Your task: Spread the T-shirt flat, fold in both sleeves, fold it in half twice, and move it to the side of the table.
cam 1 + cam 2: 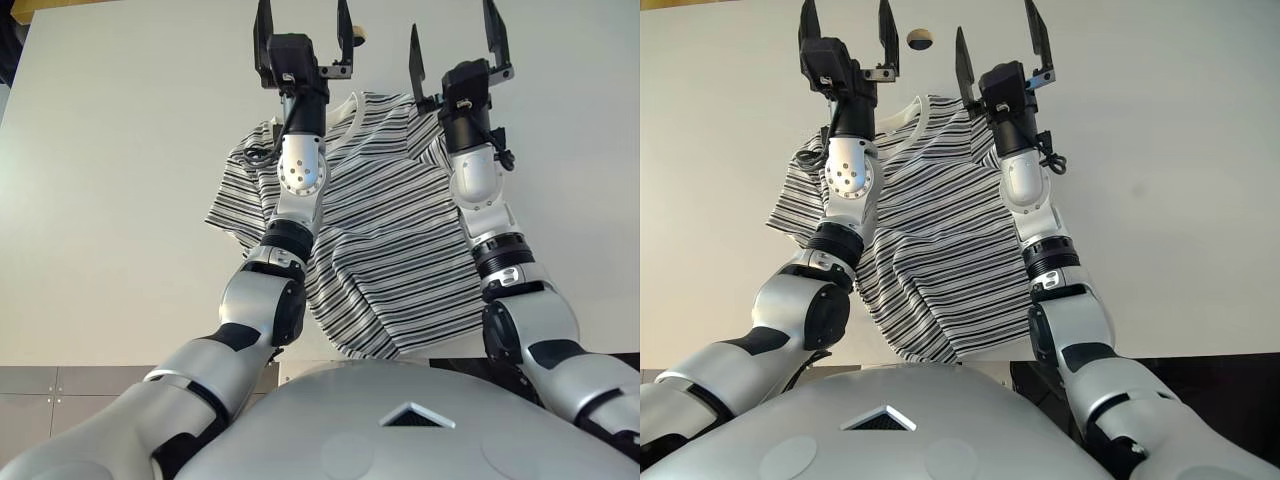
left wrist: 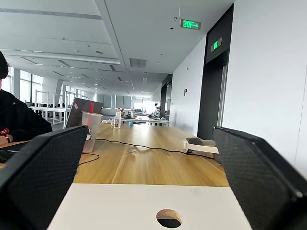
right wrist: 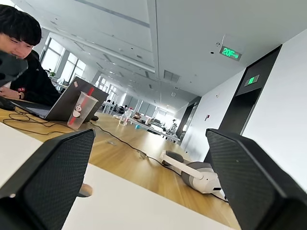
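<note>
My two head cams sit side by side, looking forward and down over my arms at the white table (image 1: 120, 150) from pretty close. Both frame the same striped T-shirt (image 1: 380, 250), with the cable hole (image 1: 358, 38) at its 12 o'clock. The wrist cams look out low and level between the fingers of my left gripper (image 2: 151, 129) and right gripper (image 3: 150, 130), facing 12 o'clock. Both share the wooden desk (image 2: 144, 167) beyond.

Striped T-shirt (image 1: 370, 240) rumpled on white table (image 1: 120, 180), both claws spread wide
</note>
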